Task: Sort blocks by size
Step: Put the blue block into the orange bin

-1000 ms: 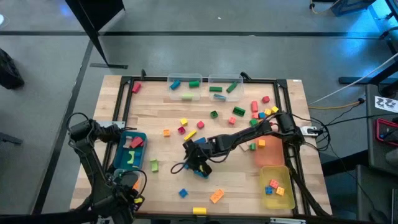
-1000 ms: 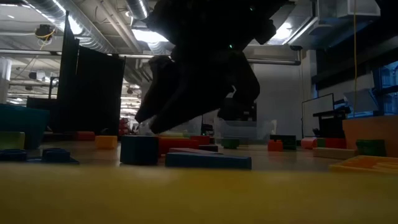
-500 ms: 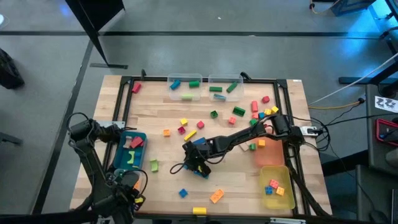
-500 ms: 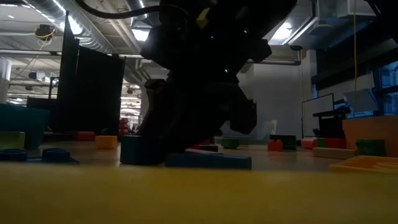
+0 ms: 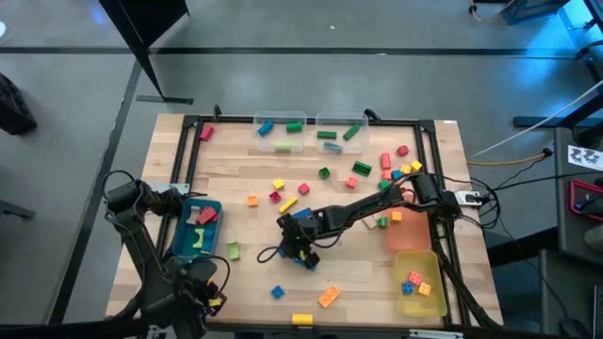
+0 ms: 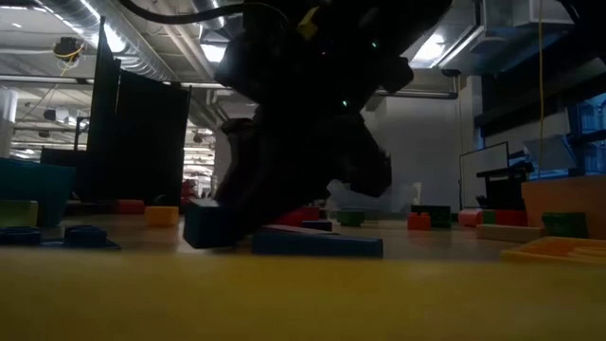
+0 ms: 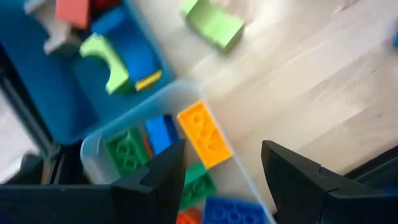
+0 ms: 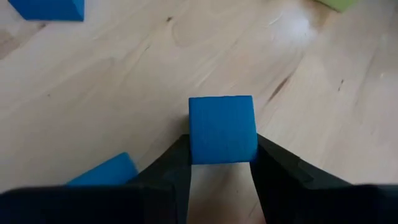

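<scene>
Coloured blocks lie scattered over the wooden table (image 5: 245,184). Near the middle, a small blue cube (image 8: 222,129) sits on the wood with my right gripper (image 5: 300,250) shut on it. The low view shows the same cube (image 6: 204,227) under the dark gripper. My left gripper (image 7: 224,180) hangs open over a clear bin (image 7: 93,149) at the near left corner. That bin holds an orange block (image 7: 205,134) plus green and blue ones. In the high view the left gripper (image 5: 198,282) touches nothing. My right gripper pinches the blue cube by two opposite side faces (image 8: 196,149), one finger on each. The fingers (image 8: 273,168) slant down at it from the table's right side. The cube rests with its underside on the wood.
A flat blue block (image 6: 317,244) lies right beside the held cube. A blue bin (image 5: 193,231) stands at the left, and two clear bins (image 5: 281,132) at the far edge. An orange bin (image 5: 407,231) and a yellow bin (image 5: 419,282) are at the right. Loose blocks (image 5: 386,169) cluster far right.
My right gripper has sunk toward the table, down over the blue cube, and its fingers now stand against the cube's sides. The cube has stayed where it was on the wood. My left gripper has moved slightly to the right and away from the near edge and turned a little.
</scene>
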You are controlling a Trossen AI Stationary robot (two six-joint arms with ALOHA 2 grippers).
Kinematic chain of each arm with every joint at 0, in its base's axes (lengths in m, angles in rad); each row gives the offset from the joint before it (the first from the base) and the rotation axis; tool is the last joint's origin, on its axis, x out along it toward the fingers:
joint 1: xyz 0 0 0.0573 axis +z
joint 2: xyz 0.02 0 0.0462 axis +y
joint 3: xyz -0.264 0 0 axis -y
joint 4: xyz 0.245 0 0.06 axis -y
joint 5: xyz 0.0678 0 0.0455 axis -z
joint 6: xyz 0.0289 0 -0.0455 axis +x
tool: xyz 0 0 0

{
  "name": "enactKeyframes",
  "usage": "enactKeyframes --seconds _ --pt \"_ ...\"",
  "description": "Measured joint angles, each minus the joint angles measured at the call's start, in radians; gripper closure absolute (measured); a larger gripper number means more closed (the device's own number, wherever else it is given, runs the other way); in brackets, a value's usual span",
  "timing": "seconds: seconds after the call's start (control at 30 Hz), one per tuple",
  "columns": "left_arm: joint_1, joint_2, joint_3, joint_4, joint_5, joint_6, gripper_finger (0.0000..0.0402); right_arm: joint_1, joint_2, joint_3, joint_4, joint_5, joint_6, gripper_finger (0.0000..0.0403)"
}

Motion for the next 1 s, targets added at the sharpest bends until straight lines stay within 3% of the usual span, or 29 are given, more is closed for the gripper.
enactKeyframes --seconds 0.13,0.43,0.7,1.0 --pt "0.026 0.000 0.000 -0.004 -0.107 0.095 0.0208 0.000 -0.010 0.058 -0.161 0.001 0.060 0.0263" --pt "0.163 0.000 0.000 -0.001 -0.341 0.459 0.0208 0.001 -0.014 0.306 -0.813 0.010 0.150 0.0265" --pt "0.305 0.000 0.000 -0.002 -0.346 0.913 0.0208 0.001 -0.036 0.372 -1.196 0.057 0.324 0.0261" --pt "0.411 0.000 -0.021 0.000 -0.336 1.139 0.0208 0.054 -0.095 0.373 -1.418 0.176 0.450 0.0261"
